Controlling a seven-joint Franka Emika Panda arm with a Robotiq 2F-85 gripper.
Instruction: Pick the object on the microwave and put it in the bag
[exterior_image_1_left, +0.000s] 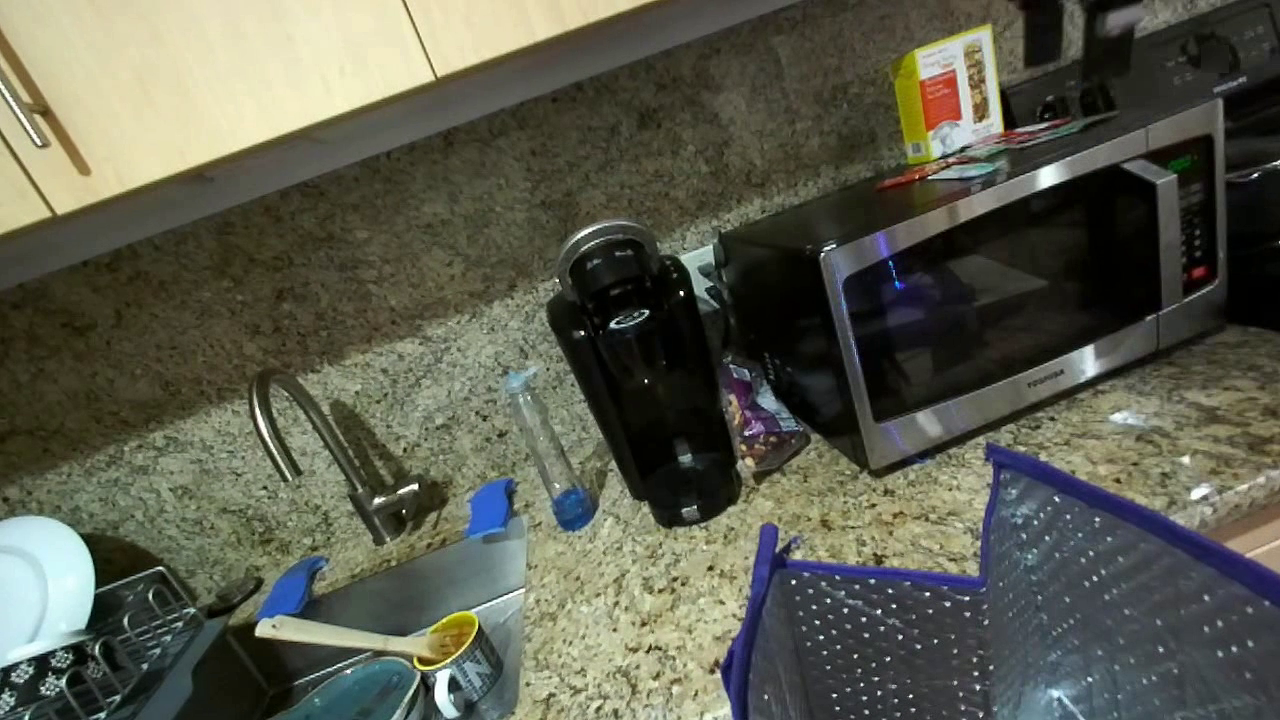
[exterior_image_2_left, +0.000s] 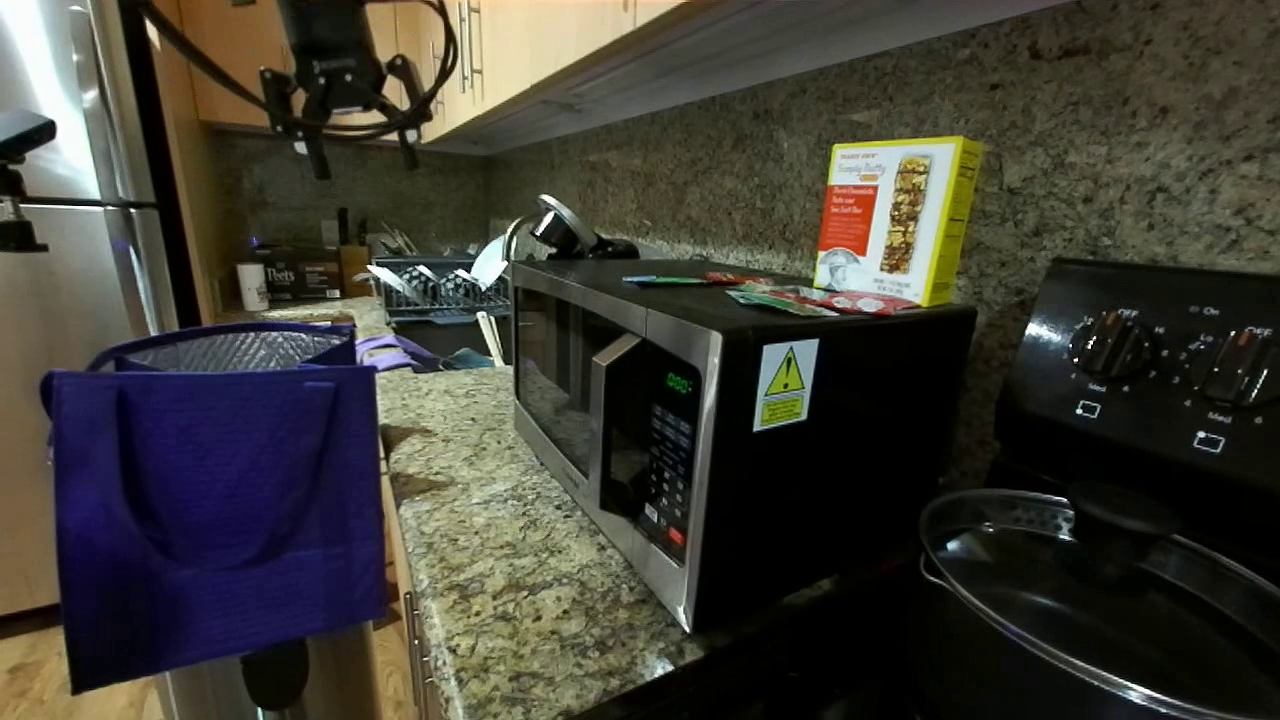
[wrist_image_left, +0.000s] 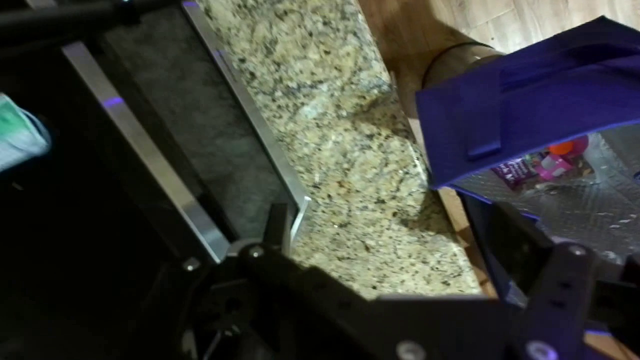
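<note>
I have my hand (exterior_image_2_left: 364, 160) released, its fingers well apart and pointing down, higher than the top of the microwave (exterior_image_2_left: 850, 460). From the wrist, I see one finger in line with the microwave's front edge and its mate in line with the bag (wrist_image_left: 525, 95); how far below them those are, I can't judge.

On top of the microwave I see a yellow-and-white box (exterior_image_2_left: 890, 220) upright near the back, with several flat packets (exterior_image_2_left: 790, 303) by its foot, red and green among them. Which of these the task means I can't tell, but all are on the microwave.

The bag, blue-purple with a silvery lining, is open at the top, just beside the front edge of the tabletop (exterior_image_2_left: 480, 470). Looking into it from the wrist, I make out bright things (wrist_image_left: 550, 165) in pink, purple and orange, too jumbled to name.

In an exterior view I also have the coffee maker (exterior_image_1_left: 650, 390) near the microwave, a purple pouch (exterior_image_1_left: 755, 415) between them, and a mug (exterior_image_1_left: 478, 665) with a spoon (exterior_image_1_left: 330, 635) in it at the sink (exterior_image_1_left: 440, 580).
</note>
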